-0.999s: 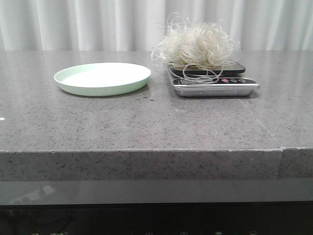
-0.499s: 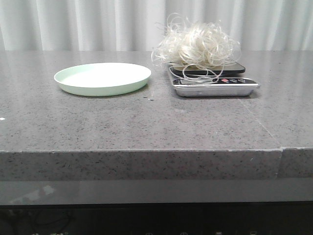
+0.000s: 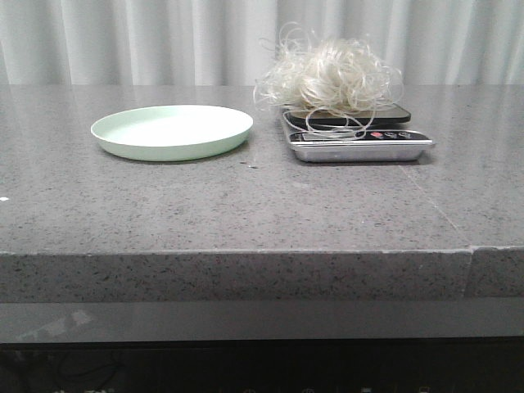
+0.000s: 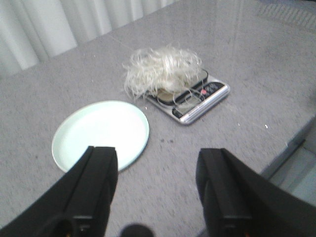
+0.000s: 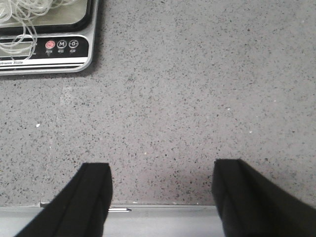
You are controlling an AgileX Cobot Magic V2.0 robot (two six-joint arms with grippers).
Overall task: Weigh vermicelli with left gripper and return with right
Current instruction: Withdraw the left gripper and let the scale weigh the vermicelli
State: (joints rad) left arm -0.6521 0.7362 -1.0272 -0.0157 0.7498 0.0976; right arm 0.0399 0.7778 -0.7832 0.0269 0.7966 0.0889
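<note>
The vermicelli (image 3: 332,78) is a fluffy whitish tangle lying on the dark platform of a silver kitchen scale (image 3: 360,146), right of centre on the counter. Stray loops hang over the scale's display. It also shows in the left wrist view (image 4: 160,69) on the scale (image 4: 197,101), and its loops show at a corner of the right wrist view (image 5: 19,19). My left gripper (image 4: 157,160) is open and empty, well back from the plate and scale. My right gripper (image 5: 160,175) is open and empty over the counter's front edge, away from the scale (image 5: 54,54).
A pale green round plate (image 3: 172,131) sits empty left of the scale; it shows in the left wrist view (image 4: 101,133) too. The grey speckled counter (image 3: 246,205) has a front edge and a seam at the right. White curtains hang behind.
None in the front view; the vermicelli, scale and plate stay put, and no arm shows there.
</note>
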